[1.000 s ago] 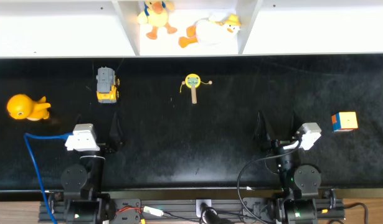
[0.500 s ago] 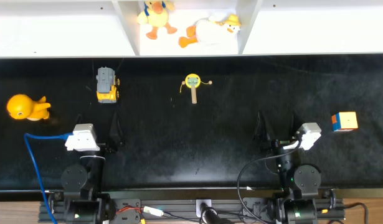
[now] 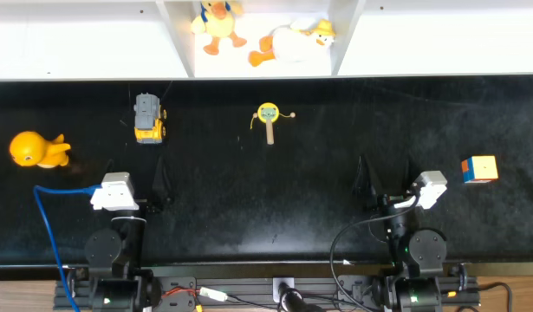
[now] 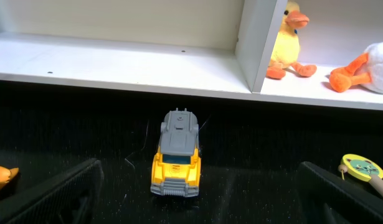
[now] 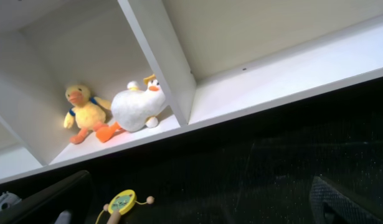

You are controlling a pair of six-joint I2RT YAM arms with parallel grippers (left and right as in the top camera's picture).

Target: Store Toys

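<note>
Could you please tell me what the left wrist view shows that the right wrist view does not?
Left wrist only: the yellow toy truck in full, the tip of the orange duck, and the left shelf bay. Right wrist only: the right shelf bay; a grey sliver at that view's edge may be the truck, I cannot tell. Shared: the yellow plush duck, the white plush duck and the hand drum.
</note>
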